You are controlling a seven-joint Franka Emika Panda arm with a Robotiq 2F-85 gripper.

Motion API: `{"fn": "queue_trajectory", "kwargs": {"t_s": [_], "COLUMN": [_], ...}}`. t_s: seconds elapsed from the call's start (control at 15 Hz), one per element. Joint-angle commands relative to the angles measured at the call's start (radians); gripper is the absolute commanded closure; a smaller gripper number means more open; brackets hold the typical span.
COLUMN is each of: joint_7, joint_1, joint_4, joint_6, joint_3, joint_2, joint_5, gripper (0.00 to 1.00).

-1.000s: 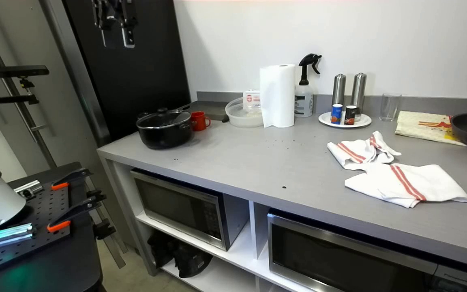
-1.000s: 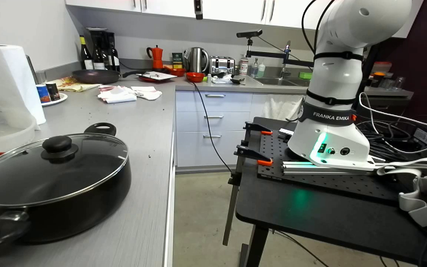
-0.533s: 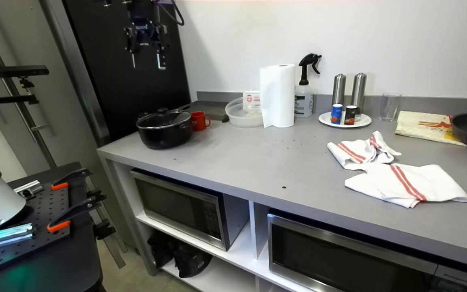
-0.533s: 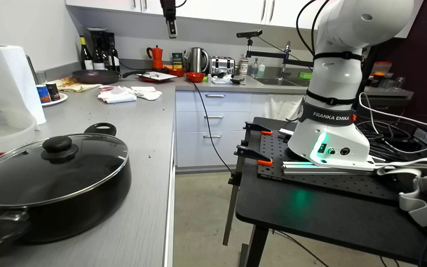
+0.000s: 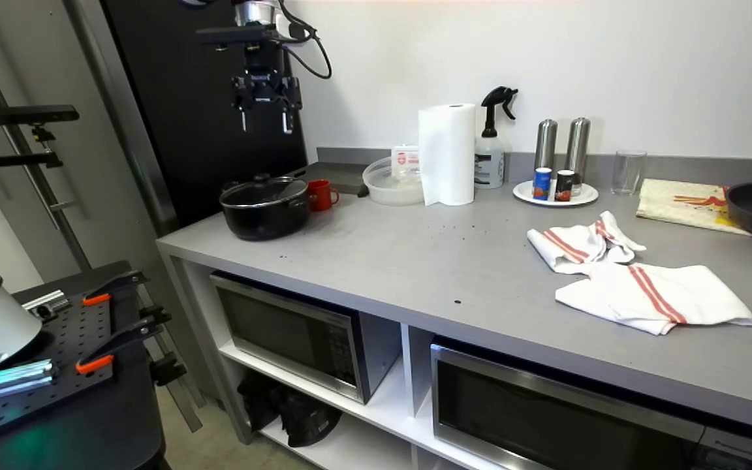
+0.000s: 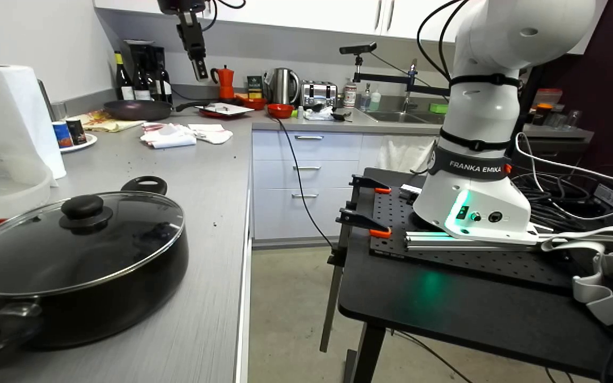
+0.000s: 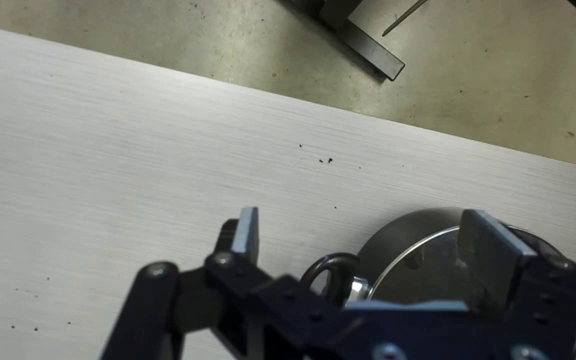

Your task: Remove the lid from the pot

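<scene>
The black pot [image 5: 265, 223] stands on the counter near its left end in an exterior view. Its glass lid [image 5: 245, 194] with metal rim and black knob [image 5: 261, 177] lies on it. The pot [image 6: 131, 303], lid [image 6: 24, 260] and knob [image 6: 83, 206] also show large in an exterior view. My gripper [image 5: 265, 124] is open and empty, well above the pot. In the wrist view the open gripper [image 7: 362, 220] has the pot's side handle [image 7: 340, 272] between its fingers. Part of the lid [image 7: 418, 272] shows behind the right finger; the knob is hidden there.
A red mug [image 5: 320, 194] stands right beside the pot. A clear plastic tub [image 5: 390, 190], a paper towel roll [image 5: 448, 153] and a spray bottle [image 5: 489, 160] stand farther right. The counter's front edge [image 7: 288, 97] crosses the wrist view. A dark tall panel [image 5: 219, 111] stands behind.
The gripper has come down and moved right in one exterior view, and down and left in another. It stays open. The pot and lid have not moved.
</scene>
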Motion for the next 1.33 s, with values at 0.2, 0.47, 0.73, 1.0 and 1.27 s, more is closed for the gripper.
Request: {"fn": "queue_trajectory", "kwargs": {"t_s": [0.2,0.47,0.73,1.0,1.27], "joint_7": [-0.032,-0.038,-0.034,-0.03,-0.035], "joint_1": [0.01,0.027,0.058,0.095,0.129], "joint_4": [0.18,0.224,0.238,0.254,0.289], "joint_6": [-0.003,0.001,0.009,0.019,0.019], "joint_3": [0.078,0.124,0.162,0.188,0.204], "joint_2": [0.215,0.299,0.35,0.378,0.414], "joint_5": [-0.009,-0.013,-0.032,-0.063,-0.102], "gripper": [0.0,0.0,0.0,0.0,0.0]}}
